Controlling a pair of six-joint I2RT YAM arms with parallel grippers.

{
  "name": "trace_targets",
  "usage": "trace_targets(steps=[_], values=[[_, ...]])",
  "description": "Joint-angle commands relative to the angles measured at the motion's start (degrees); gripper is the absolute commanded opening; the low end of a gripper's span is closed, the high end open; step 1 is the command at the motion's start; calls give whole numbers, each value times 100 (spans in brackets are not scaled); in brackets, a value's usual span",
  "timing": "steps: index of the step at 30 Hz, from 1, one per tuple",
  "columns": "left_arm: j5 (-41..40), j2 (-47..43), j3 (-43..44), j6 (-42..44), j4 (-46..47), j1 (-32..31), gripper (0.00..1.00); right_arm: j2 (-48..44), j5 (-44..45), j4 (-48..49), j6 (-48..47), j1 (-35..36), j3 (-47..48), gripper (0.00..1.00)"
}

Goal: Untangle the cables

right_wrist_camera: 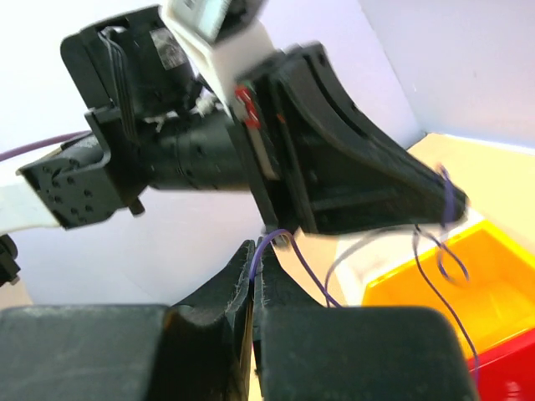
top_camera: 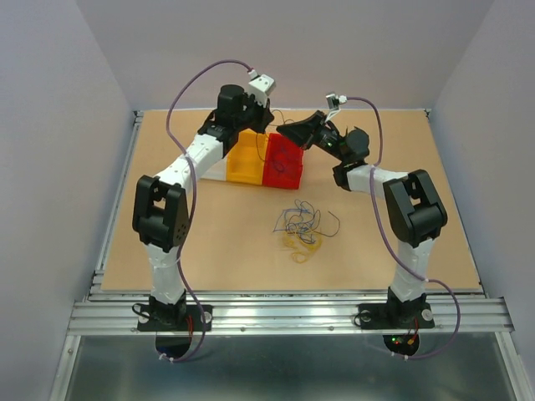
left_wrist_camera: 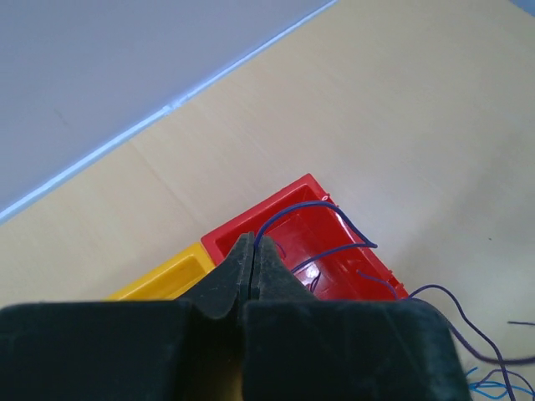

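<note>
Had left claw (left_wrist_camera: 253, 251) and right claw (right_wrist_camera: 253, 261) both pinched tight on one purple wire (right_wrist_camera: 280, 235) above red bin (left_wrist_camera: 242, 225), mid-separation, so probably needed a slow pull apart next.

Directly ahead of the right gripper (right_wrist_camera: 253, 251), the left gripper (right_wrist_camera: 443, 194) blocks the way, almost tip to tip, with thin purple wire (left_wrist_camera: 288, 211) strung between them. Beneath both stand the red bin (top_camera: 282, 163) and the yellow bin (top_camera: 245, 159). Back toward the bases, either side of the cable heap (top_camera: 301, 225), bare table (top_camera: 401, 251) lies open.
</note>
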Motion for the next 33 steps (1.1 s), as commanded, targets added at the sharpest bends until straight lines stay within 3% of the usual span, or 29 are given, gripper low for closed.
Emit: trace_targets(steps=[1,9,15,18,27,33], values=[[500,-816,-86,-388,215,296,0,-316,-17,663,328,12,-64,1],[790,-1019,-473,-520,444,314,0,78,123,1005,441,-14,-144,1],[843,-720,-525,-616,707,314,0,1350,-26,2015,1239,-251,443,1],[703,-562,-587,-696,953,296,0,1782,35,2079,1373,-357,655,1],[185,-210,-728,-635,1252,16,0,1810,351,1719,1075,-480,164,1],[-519,-34,-702,-345,1173,-301,0,1424,615,632,575,-480,-109,1]])
